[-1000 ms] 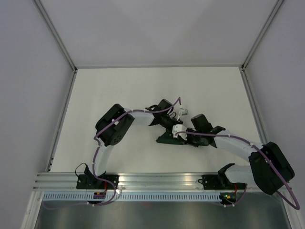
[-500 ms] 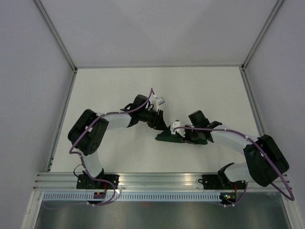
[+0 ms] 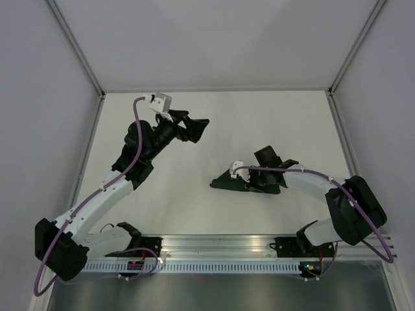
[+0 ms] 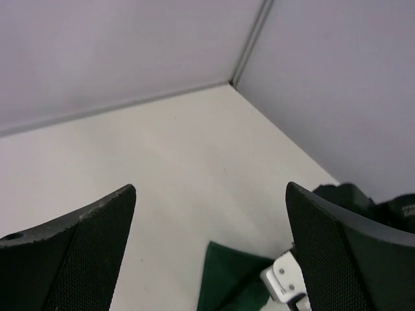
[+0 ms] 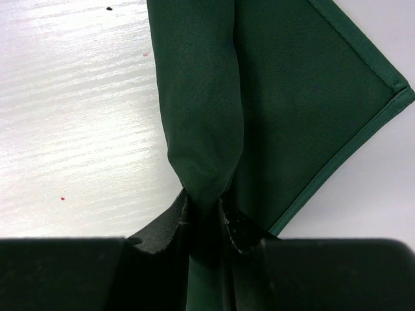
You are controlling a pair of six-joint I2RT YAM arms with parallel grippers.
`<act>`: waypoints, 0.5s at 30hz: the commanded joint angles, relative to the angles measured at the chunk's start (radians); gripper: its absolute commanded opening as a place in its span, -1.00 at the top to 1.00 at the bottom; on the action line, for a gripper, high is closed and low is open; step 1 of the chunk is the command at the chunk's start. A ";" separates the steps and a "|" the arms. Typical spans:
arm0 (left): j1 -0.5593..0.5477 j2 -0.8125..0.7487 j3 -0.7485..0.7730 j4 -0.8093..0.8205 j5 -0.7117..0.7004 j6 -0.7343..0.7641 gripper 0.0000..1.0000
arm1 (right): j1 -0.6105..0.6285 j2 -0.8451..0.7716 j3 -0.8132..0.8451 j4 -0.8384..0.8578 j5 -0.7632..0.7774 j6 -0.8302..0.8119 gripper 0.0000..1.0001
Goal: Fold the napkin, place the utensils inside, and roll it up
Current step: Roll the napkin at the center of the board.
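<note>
The dark green napkin (image 3: 228,181) lies rolled and bunched on the white table, its pointed end to the left. It fills much of the right wrist view (image 5: 272,97), and a corner of it shows in the left wrist view (image 4: 227,278). My right gripper (image 3: 249,183) is shut on a rolled fold of the napkin (image 5: 204,207). My left gripper (image 3: 198,128) is open and empty, raised well up and left of the napkin. No utensils are in view; I cannot tell if any are inside the roll.
Grey walls with metal posts (image 3: 78,52) enclose the white table (image 3: 272,123). A metal rail (image 3: 214,246) runs along the near edge by the arm bases.
My left arm has let go of the napkin and swung up and away to the left, its gripper now open. My right gripper stays shut on the napkin.
</note>
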 commanded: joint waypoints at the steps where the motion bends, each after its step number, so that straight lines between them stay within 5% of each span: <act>1: 0.006 -0.033 0.029 0.077 -0.139 -0.056 -0.99 | -0.005 0.048 -0.011 -0.063 0.036 0.003 0.99; 7: 0.006 0.037 0.147 -0.060 -0.096 0.079 -0.98 | -0.008 0.097 0.032 -0.098 0.010 0.003 0.99; 9: 0.001 0.057 0.144 -0.091 -0.100 0.081 -0.77 | -0.015 0.128 0.063 -0.135 -0.019 -0.005 0.99; 15: -0.089 -0.084 -0.084 0.162 -0.192 0.220 -0.83 | -0.081 0.252 0.176 -0.265 -0.091 -0.049 0.99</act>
